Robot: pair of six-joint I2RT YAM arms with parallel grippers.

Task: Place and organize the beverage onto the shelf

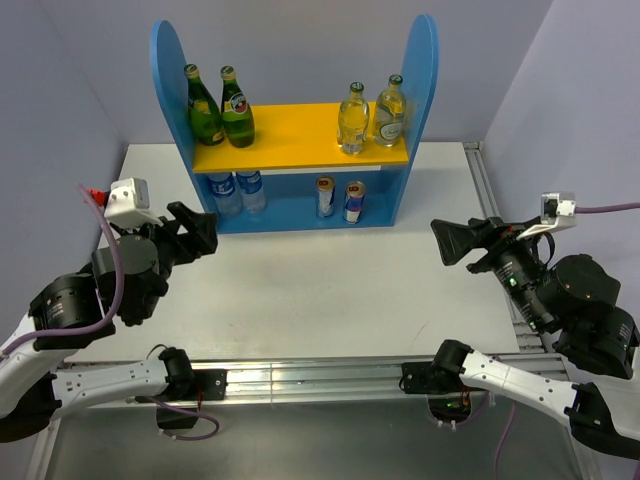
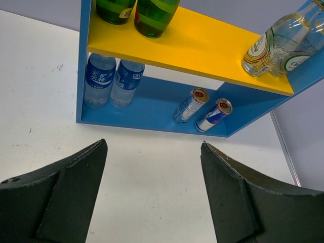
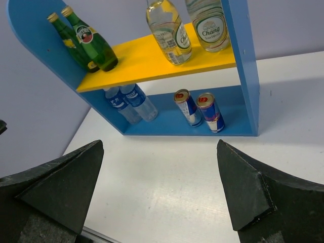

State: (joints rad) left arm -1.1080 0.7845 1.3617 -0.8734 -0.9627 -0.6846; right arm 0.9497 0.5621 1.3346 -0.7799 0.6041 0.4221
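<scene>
The shelf (image 1: 300,150) stands at the back of the table, with blue side panels and a yellow top board. Two dark green bottles (image 1: 220,108) stand on the left of the top board. Two clear green-capped bottles (image 1: 370,115) stand on its right. Two slim cans (image 1: 340,198) stand on the blue base at the right. My left gripper (image 1: 205,232) is open and empty over the table, left of centre. My right gripper (image 1: 447,242) is open and empty at the right. Both wrist views show the shelf (image 2: 202,45) (image 3: 152,66) ahead.
Two blue-labelled water bottles (image 1: 238,192) stand on the left of the shelf's base. A metal rail (image 1: 300,375) runs along the table's near edge, and another rail (image 1: 485,190) along the right side. Grey walls close in the back and sides.
</scene>
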